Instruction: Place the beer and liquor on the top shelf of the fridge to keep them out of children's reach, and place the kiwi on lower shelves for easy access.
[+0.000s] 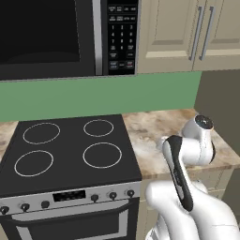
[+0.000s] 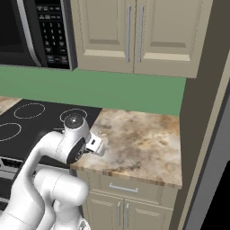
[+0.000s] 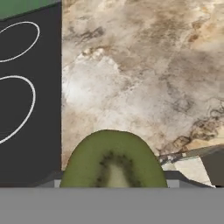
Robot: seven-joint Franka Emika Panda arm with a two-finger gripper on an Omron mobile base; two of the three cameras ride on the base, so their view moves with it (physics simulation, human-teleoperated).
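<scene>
The kiwi (image 3: 111, 153) sits at the bottom centre of the hand view, its green cut face with a pale core turned to the camera. My gripper (image 3: 113, 177) is shut on the kiwi, and the fingertips show on either side of the fruit. The hand (image 2: 95, 144) hangs a little above the marble counter (image 2: 139, 139), just right of the stove. In the left base view my own wrist (image 1: 202, 136) covers it. A grey upright edge at the far right looks like the fridge (image 2: 211, 179). The beer, the liquor and the shelves are out of view.
A black stove (image 1: 65, 150) with several ring burners lies left of the counter, with a microwave (image 1: 61, 37) above it. Beige wall cabinets (image 2: 134, 36) hang over the counter. A tall brown panel (image 2: 200, 112) closes the counter's right end.
</scene>
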